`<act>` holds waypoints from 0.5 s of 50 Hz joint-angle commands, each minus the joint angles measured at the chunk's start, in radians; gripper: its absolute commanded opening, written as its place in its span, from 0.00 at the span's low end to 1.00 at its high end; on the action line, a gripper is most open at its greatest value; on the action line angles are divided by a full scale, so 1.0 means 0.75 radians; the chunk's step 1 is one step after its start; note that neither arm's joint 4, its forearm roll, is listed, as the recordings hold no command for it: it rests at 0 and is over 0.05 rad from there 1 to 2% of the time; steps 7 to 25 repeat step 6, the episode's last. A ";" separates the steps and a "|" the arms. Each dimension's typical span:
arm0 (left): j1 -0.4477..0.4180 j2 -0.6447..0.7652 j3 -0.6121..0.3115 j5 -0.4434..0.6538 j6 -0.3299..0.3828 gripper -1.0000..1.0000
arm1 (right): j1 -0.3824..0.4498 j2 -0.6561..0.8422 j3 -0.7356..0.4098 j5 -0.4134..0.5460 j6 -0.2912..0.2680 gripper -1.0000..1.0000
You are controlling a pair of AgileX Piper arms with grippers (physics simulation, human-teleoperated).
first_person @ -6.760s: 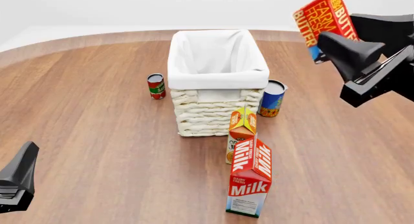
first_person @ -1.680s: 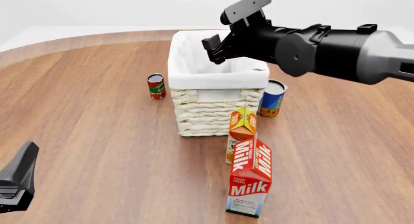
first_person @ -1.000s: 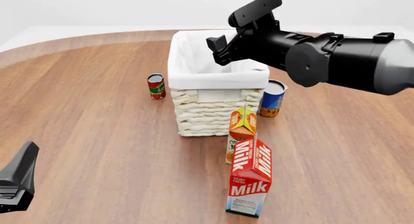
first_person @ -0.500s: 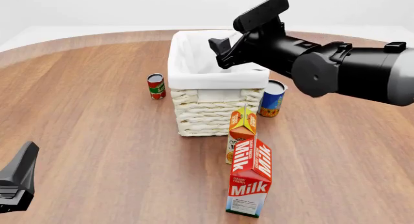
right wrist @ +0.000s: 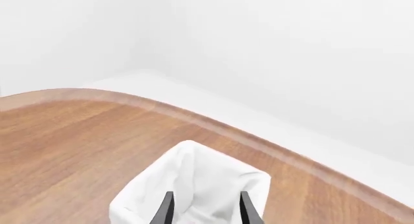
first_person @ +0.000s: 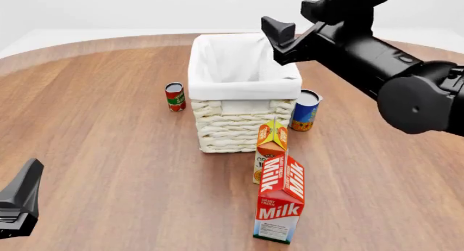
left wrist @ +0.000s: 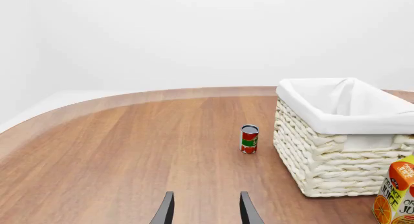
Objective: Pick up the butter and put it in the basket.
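Note:
The butter is out of view in every frame. The cream woven basket (first_person: 243, 91) with its white liner stands mid-table, and what shows of its inside is only white cloth. My right gripper (first_person: 290, 14) hovers above the basket's far right corner, open, with nothing between its fingers. The right wrist view looks down past those fingers onto the basket (right wrist: 200, 170), with the right gripper (right wrist: 205, 207) open. My left gripper (first_person: 18, 205) rests low at the near left, far from the basket (left wrist: 342, 122). In its wrist view the left gripper (left wrist: 205, 210) is open and empty.
A small red tomato can (first_person: 175, 96) (left wrist: 249, 138) stands left of the basket and a blue-orange can (first_person: 305, 111) at its right. An orange juice carton (first_person: 271, 148) (left wrist: 396, 195) and a tall milk carton (first_person: 281, 199) stand in front of it.
My right gripper held the butter high at the right, then reached over the basket without it, and has now risen and drawn back rightward, empty. The left arm has not moved.

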 commanded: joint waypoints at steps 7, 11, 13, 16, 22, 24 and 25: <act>0.000 0.000 0.000 0.000 0.000 1.00 | -0.054 -0.227 0.139 -0.108 0.191 1.00; 0.000 0.000 0.000 0.000 0.000 1.00 | -0.054 -0.227 0.139 -0.108 0.191 1.00; 0.000 0.000 0.000 0.000 0.000 1.00 | -0.054 -0.227 0.139 -0.108 0.191 1.00; 0.000 0.000 0.000 0.000 0.000 1.00 | -0.054 -0.227 0.139 -0.108 0.191 1.00; 0.000 0.000 0.000 0.000 0.000 1.00 | -0.054 -0.227 0.139 -0.108 0.191 1.00; 0.000 0.000 0.000 0.000 0.000 1.00 | -0.054 -0.227 0.139 -0.108 0.191 1.00; 0.000 0.000 0.000 0.000 0.000 1.00 | -0.054 -0.227 0.139 -0.108 0.191 1.00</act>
